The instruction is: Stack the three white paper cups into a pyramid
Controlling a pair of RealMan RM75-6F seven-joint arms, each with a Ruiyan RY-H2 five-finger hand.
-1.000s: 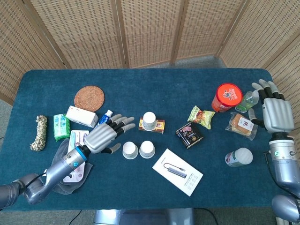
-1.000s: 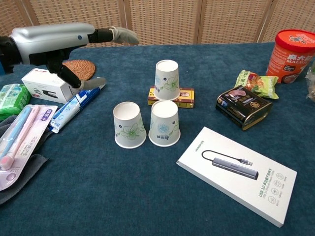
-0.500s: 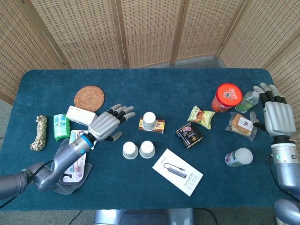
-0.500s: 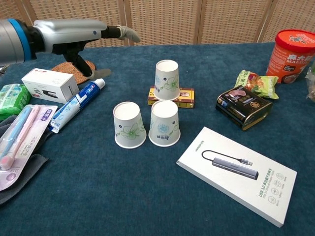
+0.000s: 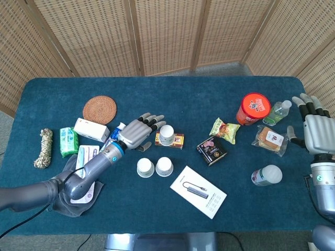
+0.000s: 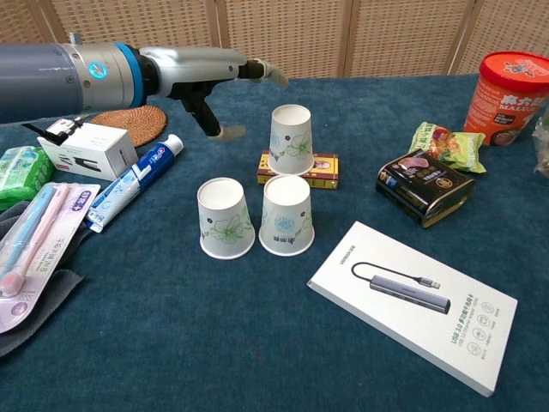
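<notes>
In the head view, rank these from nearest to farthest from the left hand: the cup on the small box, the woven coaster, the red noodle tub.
From the left hand:
1. Cup on the small box, just right of its fingertips.
2. Woven coaster, up-left.
3. Red noodle tub, far right.

Two white paper cups, the left cup (image 5: 145, 167) and the right cup (image 5: 164, 166), stood upside down just beside each other on the blue table (image 5: 209, 99). A third cup (image 5: 167, 135) sat behind them on a small flat box (image 5: 178, 139). The left hand (image 5: 139, 130) hovered empty with fingers spread, near the third cup. The right hand (image 5: 314, 128) was held open at the table's far right edge.
</notes>
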